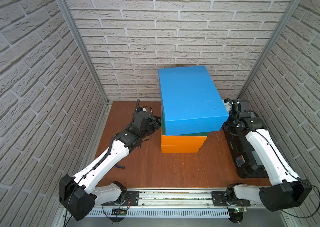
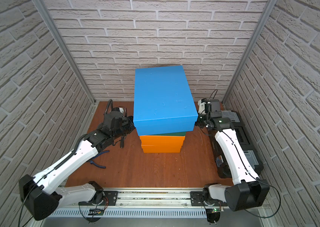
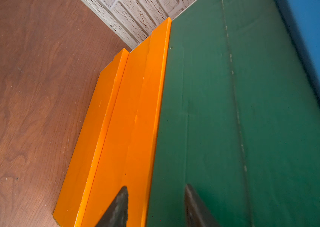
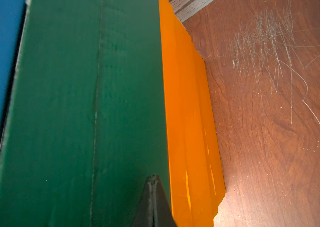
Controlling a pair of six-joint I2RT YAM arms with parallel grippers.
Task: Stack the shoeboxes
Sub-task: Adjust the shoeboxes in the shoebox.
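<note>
Four shoeboxes stand in one stack at the back middle of the wooden floor. Two orange shoeboxes (image 1: 180, 144) (image 2: 161, 144) lie at the bottom, and the dark green shoebox (image 1: 194, 134) (image 3: 253, 118) (image 4: 76, 108) lies on them. The blue shoebox (image 1: 190, 98) (image 2: 163, 98) is on top, turned a little askew. My left gripper (image 3: 156, 186) (image 1: 155, 125) is open at the stack's left side. One tip is over the upper orange box, the other over the green one. My right gripper (image 4: 154, 176) (image 2: 197, 123) is shut, its tip at the green box's right side.
A black toolbox (image 1: 247, 157) (image 2: 251, 149) lies along the right wall under my right arm. Blue-handled pliers (image 2: 98, 164) lie on the floor under my left arm. Brick walls enclose the back and both sides. The blue box is between my wrists.
</note>
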